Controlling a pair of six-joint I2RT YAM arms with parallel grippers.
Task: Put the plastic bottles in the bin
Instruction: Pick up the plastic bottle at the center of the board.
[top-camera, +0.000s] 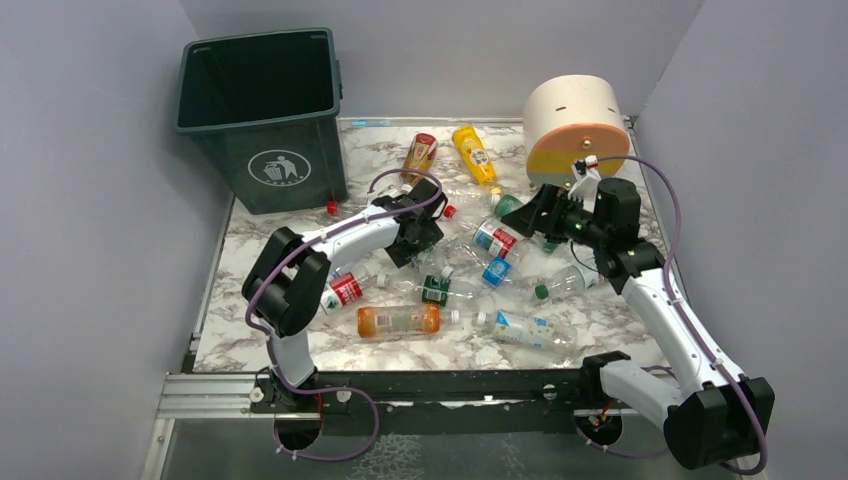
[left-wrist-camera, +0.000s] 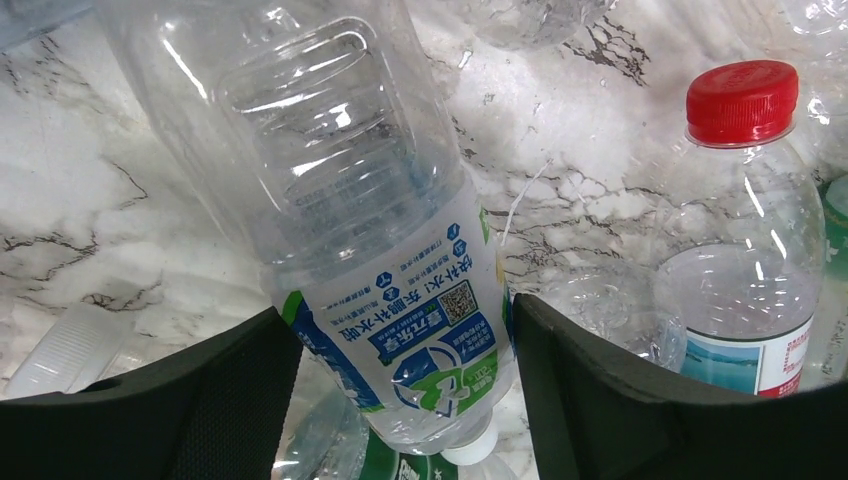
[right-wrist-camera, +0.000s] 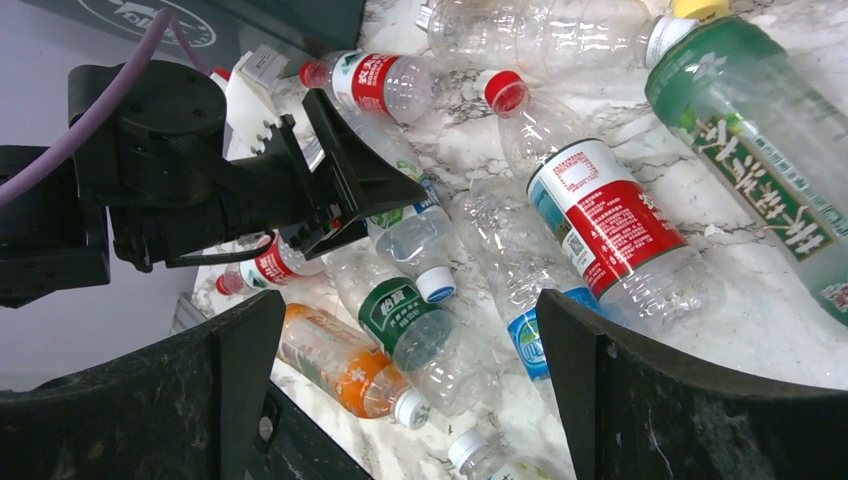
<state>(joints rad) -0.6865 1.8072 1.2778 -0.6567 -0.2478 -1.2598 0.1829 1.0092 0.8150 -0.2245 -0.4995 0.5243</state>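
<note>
Several plastic bottles lie scattered on the marble table (top-camera: 250, 330). My left gripper (top-camera: 420, 243) is low among them, its jaws pressed on both sides of a clear bottle with a blue and green label (left-wrist-camera: 400, 300), cap towards the camera. This gripper also shows in the right wrist view (right-wrist-camera: 345, 190). My right gripper (top-camera: 540, 207) is open and empty, hovering near a red-labelled bottle (right-wrist-camera: 600, 215) and a green bottle (right-wrist-camera: 410, 320). The dark green bin (top-camera: 265, 110) stands at the far left corner.
A big cream cylinder (top-camera: 575, 125) with a yellow and pink face stands at the back right, just behind my right wrist. A yellow bottle (top-camera: 474, 152) and an amber bottle (top-camera: 419, 155) lie near the back edge. Grey walls enclose the table.
</note>
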